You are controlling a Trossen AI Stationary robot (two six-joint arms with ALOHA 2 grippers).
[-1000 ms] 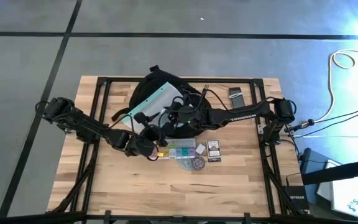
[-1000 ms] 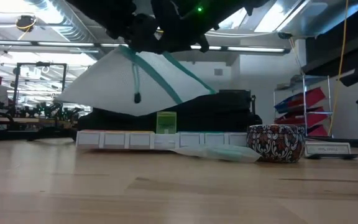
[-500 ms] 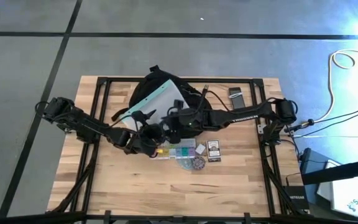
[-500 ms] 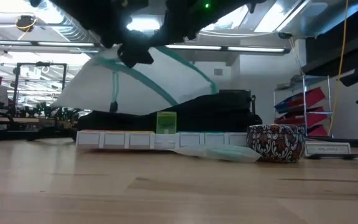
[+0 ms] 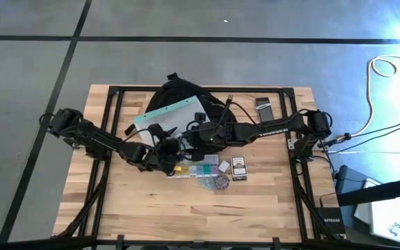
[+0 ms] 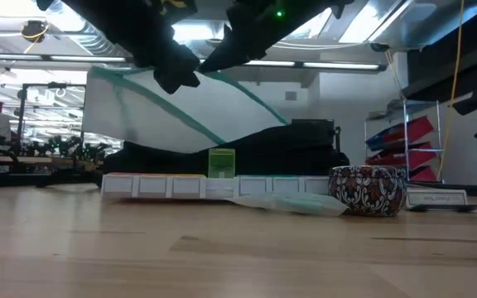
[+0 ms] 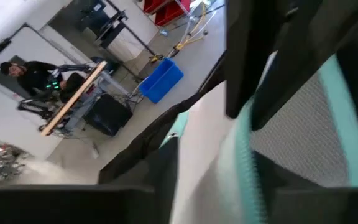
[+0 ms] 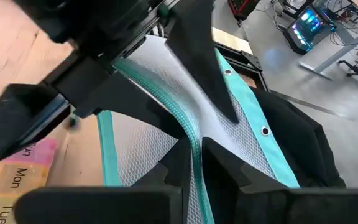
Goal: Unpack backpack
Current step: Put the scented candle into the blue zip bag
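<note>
The black backpack (image 5: 186, 97) lies at the table's far middle. A translucent pouch (image 5: 169, 114) with teal edges hovers over the backpack's near left side; in the low view the pouch (image 6: 164, 108) hangs above the table. My left gripper (image 5: 164, 147) comes from the left and my right gripper (image 5: 194, 133) from the right. They meet at the pouch's near edge, and only my right one is shut on it. Whether the pouch's far part rests on the backpack I cannot tell. My left gripper is closing on the pouch's teal zip edge (image 8: 157, 93) between its two fingers, beside my right gripper. The pouch is off the table. My right gripper pinches the same zip edge (image 8: 194, 140) between its fingers (image 8: 229, 165), which lie across the zip; the pouch spreads out beyond them toward the backpack.
Near the grippers, on the table, lie a weekly pill organiser (image 5: 198, 167), a patterned round tin (image 5: 222, 182), a flat teal piece (image 5: 205, 183) and a small card box (image 5: 238, 167). A dark flat device (image 5: 262, 104) lies far right. The near half of the table (image 5: 186, 215) is bare wood.
My left gripper has barely moved, but has partly closed at the pouch. My right gripper has drawn the pouch's held edge toward the table's near edge. The pouch has turned: its left corner, which hung low, has swung up, so its left edge now stands upright.
</note>
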